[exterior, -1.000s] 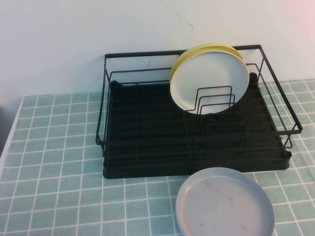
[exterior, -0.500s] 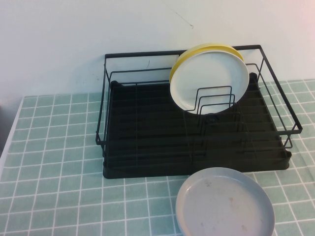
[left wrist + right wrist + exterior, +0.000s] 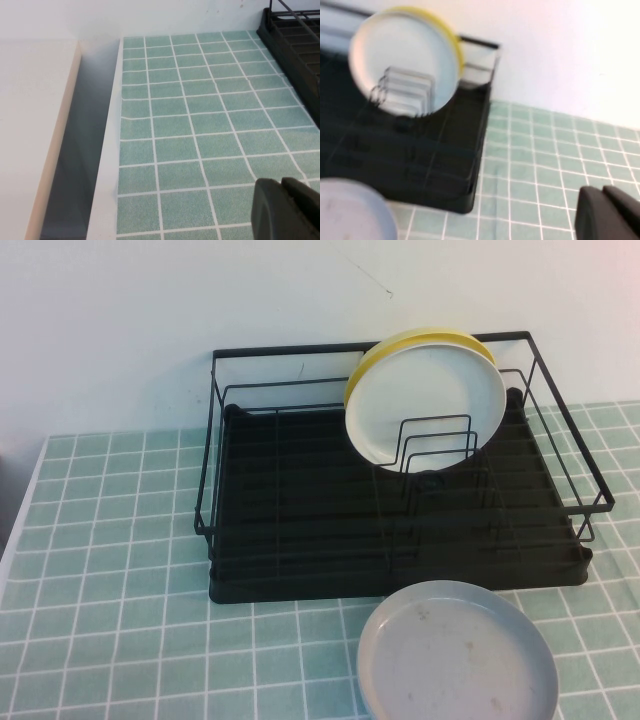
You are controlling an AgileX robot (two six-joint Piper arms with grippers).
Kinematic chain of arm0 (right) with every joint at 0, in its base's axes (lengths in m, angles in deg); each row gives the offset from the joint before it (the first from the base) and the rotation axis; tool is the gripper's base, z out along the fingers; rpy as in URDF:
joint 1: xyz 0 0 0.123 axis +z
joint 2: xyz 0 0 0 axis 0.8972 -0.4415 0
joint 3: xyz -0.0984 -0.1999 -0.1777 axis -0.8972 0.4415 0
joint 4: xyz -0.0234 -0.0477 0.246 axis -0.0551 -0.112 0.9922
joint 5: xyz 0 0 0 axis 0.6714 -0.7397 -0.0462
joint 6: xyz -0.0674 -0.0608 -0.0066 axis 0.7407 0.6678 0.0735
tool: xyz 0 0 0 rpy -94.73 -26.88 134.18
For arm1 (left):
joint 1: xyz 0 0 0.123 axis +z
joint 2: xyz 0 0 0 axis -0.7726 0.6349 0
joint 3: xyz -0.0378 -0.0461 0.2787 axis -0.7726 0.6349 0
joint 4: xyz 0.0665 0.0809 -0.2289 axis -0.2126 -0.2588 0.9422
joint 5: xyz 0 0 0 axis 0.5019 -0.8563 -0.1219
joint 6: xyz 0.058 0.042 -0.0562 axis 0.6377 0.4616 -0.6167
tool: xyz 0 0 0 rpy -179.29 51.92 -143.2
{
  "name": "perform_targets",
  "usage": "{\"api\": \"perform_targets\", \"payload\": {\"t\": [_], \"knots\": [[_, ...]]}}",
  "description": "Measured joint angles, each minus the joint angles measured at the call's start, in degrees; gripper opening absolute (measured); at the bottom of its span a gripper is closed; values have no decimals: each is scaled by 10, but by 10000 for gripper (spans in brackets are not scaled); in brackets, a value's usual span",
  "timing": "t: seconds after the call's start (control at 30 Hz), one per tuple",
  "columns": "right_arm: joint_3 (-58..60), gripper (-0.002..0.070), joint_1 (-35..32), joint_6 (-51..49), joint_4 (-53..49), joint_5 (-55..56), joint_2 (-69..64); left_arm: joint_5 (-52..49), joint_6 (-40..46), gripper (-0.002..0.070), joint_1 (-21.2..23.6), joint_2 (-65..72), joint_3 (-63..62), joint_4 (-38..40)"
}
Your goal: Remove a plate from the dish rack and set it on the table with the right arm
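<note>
The light grey plate lies flat on the green tiled table, just in front of the black dish rack near its right half. In the right wrist view the plate shows beside the rack. My right gripper is shut and holds nothing; it hangs over bare tiles to the right of the rack, apart from the plate. My left gripper is shut and empty over tiles left of the rack. Neither arm shows in the high view.
A white plate stands upright in the rack's wire dividers at the back right, with a yellow plate right behind it. The table's left edge drops into a dark gap beside a pale surface. A white wall stands behind the rack.
</note>
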Motion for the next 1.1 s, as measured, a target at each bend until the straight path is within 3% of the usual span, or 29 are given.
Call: {"api": "perform_targets", "payload": {"t": [0.2,0.47,1.1], "knots": [[192,-1,-54,-60,-19,116,135,0,0,-4,0,0,0,0],[374,-1,-88,-64,-27,127,245,0,0,-4,0,0,0,0],[377,-1,-89,-65,-28,134,250,0,0,-4,0,0,0,0]]}}
